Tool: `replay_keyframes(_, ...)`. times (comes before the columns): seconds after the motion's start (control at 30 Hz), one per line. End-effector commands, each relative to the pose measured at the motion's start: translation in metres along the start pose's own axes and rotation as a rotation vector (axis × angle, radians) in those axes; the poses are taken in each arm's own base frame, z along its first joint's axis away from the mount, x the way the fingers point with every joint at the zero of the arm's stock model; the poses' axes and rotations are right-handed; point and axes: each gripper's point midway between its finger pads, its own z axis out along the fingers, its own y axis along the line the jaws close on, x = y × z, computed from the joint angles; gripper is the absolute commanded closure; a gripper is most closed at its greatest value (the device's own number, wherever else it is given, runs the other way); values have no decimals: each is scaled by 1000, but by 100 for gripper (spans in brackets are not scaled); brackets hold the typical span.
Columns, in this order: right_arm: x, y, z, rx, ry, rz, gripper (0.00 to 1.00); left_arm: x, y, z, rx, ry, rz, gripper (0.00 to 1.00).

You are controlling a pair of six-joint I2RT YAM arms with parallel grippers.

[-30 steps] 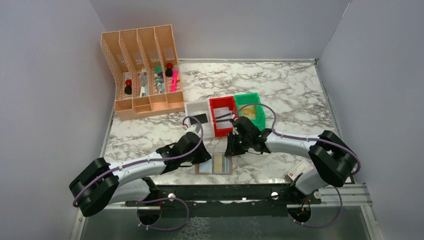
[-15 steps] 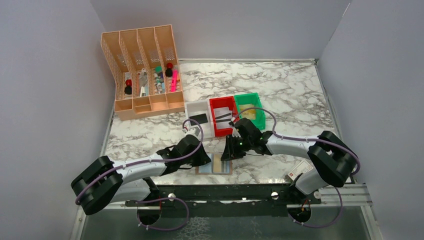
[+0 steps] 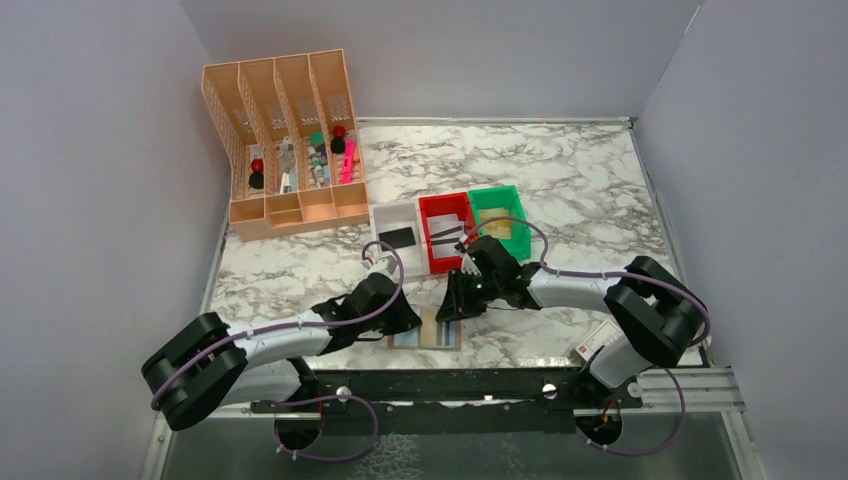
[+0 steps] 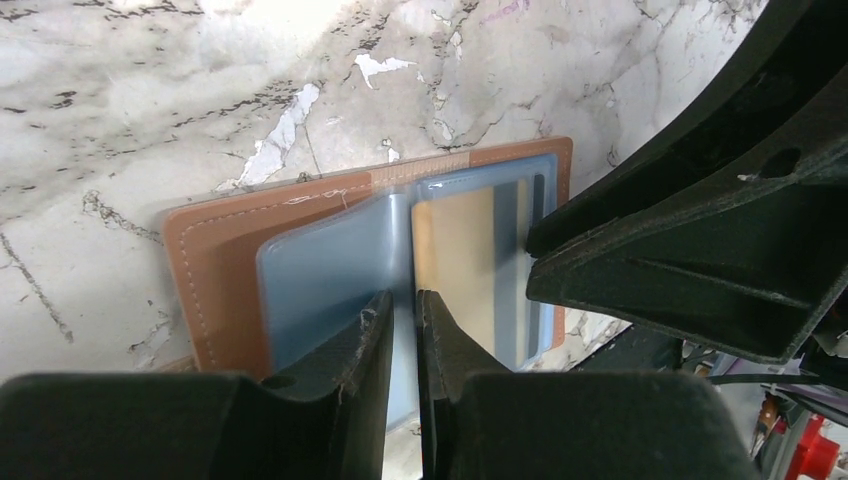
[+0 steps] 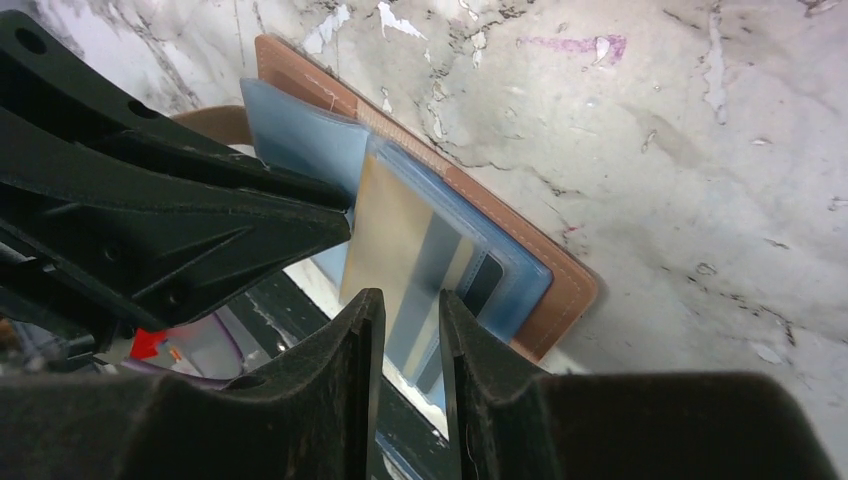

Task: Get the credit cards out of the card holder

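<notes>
Right fingers (image 5: 410,297) have come over to the card holder (image 4: 220,270), around the gold credit card (image 5: 395,235) — grip unclear — left fingers (image 4: 403,298) pinch its blue leaf (image 4: 320,280); pull next.

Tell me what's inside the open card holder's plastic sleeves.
A tan-gold card lies in one sleeve of the card holder, a dark card edging out beneath it. The other sleeve looks empty. The left gripper and right gripper cover parts of both, hiding the rest.

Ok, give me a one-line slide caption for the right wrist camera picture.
Right gripper poised above a tan-gold credit card in the open brown card holder on the marble table.
</notes>
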Motion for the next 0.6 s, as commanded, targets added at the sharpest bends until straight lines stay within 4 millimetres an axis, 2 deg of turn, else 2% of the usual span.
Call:
replay_keyframes(0.0, 22, -20, 12, 34, 52, 75, 68, 10, 13, -2, -24, 24, -25, 81)
replay_keyframes(0.2, 29, -43, 18, 132, 72, 106, 68, 3, 7, -7, 27, -39, -83, 59)
replay_keyframes(0.33, 33, -47, 21, 137, 86, 117, 68, 8, 9, -6, 39, -27, -113, 60)
replay_keyframes(0.43, 34, -48, 22, 140, 86, 123, 68, 19, 19, -3, 16, 12, -142, 62)
replay_keyframes(0.57, 37, -47, 22, 128, 92, 132, 68, 34, 19, -2, 98, 49, -240, 65)
